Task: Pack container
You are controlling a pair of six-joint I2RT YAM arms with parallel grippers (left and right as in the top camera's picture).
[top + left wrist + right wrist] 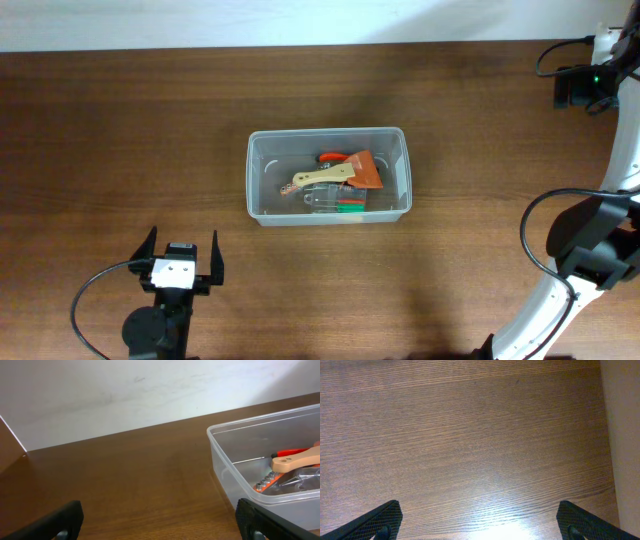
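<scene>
My left gripper hovers by the table's near edge, fingers spread wide, grasping nothing. Beyond it, to the right, the container sits mid-table, its long axis running left to right, open top up, tools inside. At the far right, my right gripper hangs equally wide and empty over bare wood.

Container: clear plastic rect. tub w/ rounded corners + rim, upright, open-topped, flat on the wooden table approx. mid-table, long side running across the overhead view, w/ a small pile of hand tools centre-right inside, left end bare.
</scene>
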